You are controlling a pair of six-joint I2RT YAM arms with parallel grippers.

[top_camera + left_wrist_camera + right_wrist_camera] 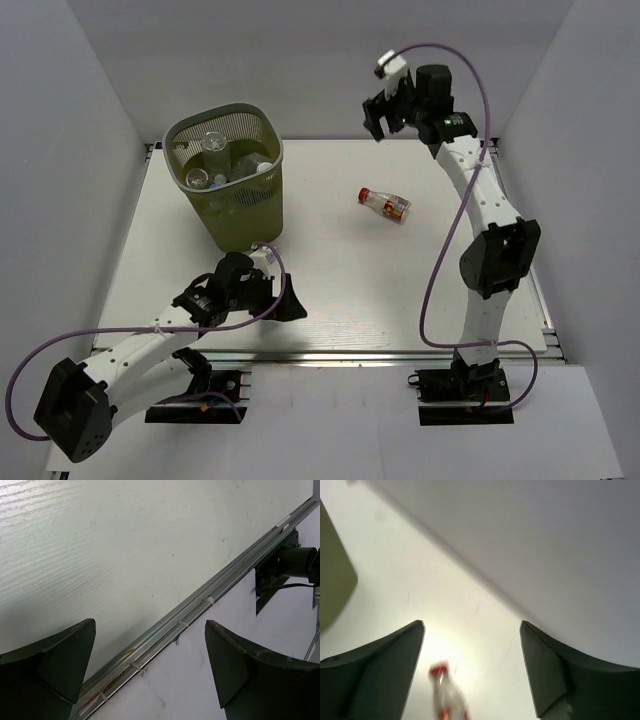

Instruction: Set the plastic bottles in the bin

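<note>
Left gripper (150,625) and right gripper (472,625) are held spread wide, empty; the red-capped bottle (449,697) is blurred, cut off below, laid flat, cap pointed toward the bin (240,218).

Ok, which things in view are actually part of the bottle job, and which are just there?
Part of the job:
- small red-capped bottle, lying loose on the table
- green bin
- clear bottles already inside it

Just there:
- metal rail along the table's near edge
- purple cables on the arms
</note>
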